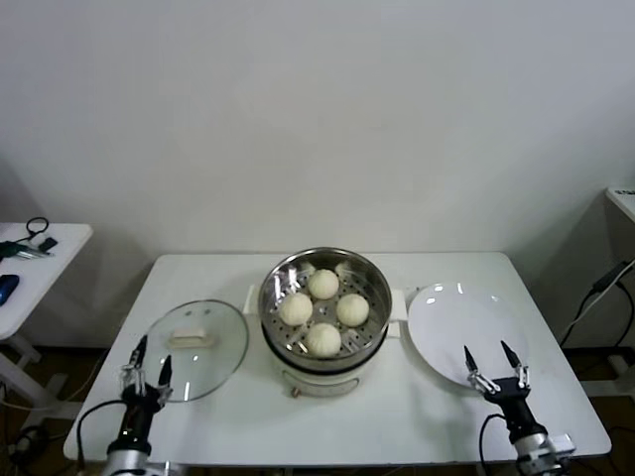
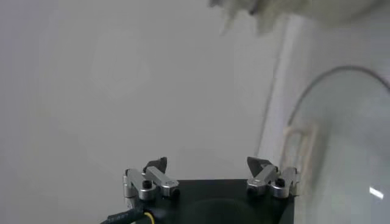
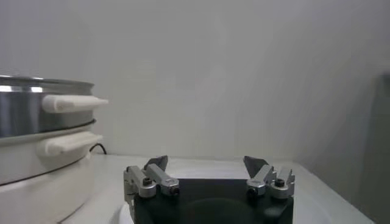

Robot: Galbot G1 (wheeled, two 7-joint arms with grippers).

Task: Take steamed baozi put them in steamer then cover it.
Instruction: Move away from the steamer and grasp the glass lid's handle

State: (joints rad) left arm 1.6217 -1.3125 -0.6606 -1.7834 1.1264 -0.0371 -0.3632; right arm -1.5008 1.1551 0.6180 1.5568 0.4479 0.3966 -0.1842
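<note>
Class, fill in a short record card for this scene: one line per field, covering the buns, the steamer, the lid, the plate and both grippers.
baozi: four baozi on the perforated tray inside the pot
steamer: table centre, uncovered
cover: flat on the table, to the robot's left of the steamer, handle up
plate: white, to the robot's right of the steamer, nothing on it
left gripper: open, holding nothing, by the cover's near edge
right gripper: open, holding nothing, over the plate's near edge
task left: put the cover on

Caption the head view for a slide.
Four baozi sit in the open steamer, glass cover to its left, empty plate right; left gripper and right gripper open.
</note>
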